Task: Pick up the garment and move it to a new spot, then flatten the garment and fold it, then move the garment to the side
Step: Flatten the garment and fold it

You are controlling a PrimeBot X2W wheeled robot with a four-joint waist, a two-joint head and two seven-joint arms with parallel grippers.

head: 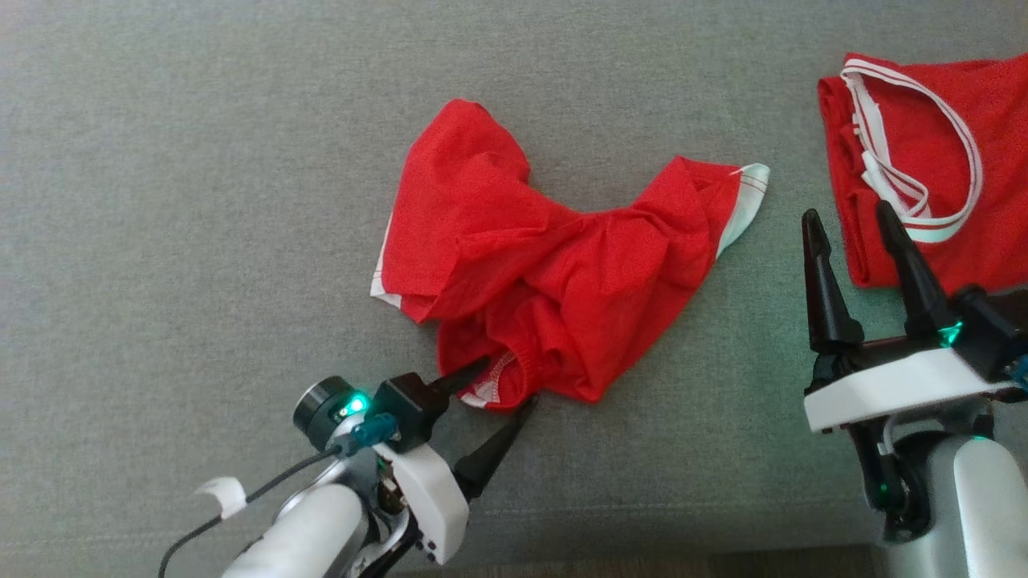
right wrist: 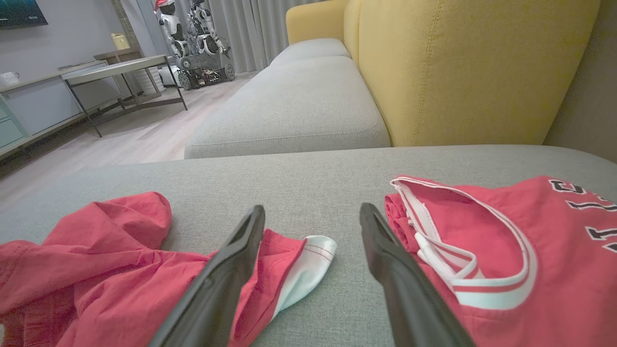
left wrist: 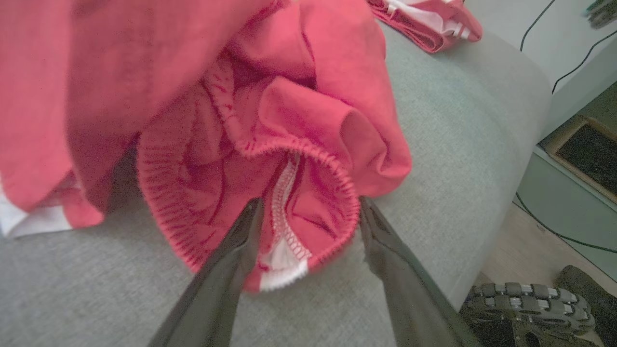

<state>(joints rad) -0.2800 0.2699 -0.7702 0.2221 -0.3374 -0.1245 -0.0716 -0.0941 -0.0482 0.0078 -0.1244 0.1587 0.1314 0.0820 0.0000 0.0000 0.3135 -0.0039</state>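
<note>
The left gripper (head: 507,385) holds its fingers apart around the stretchy edge of the crumpled red shorts (head: 554,265) in the middle of the grey cushion (head: 161,201), so the pick-up looks just begun and it must pinch next, while the right gripper (head: 847,215) hangs open nearby.

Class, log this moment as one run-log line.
left gripper: open, astride waistband of crumpled red shorts | right gripper: open, near folded red jersey

Left gripper (head: 507,382) and right gripper (head: 846,211): tapered black fingers (head: 823,289), white housings (head: 891,385), green lights (head: 356,404).
</note>
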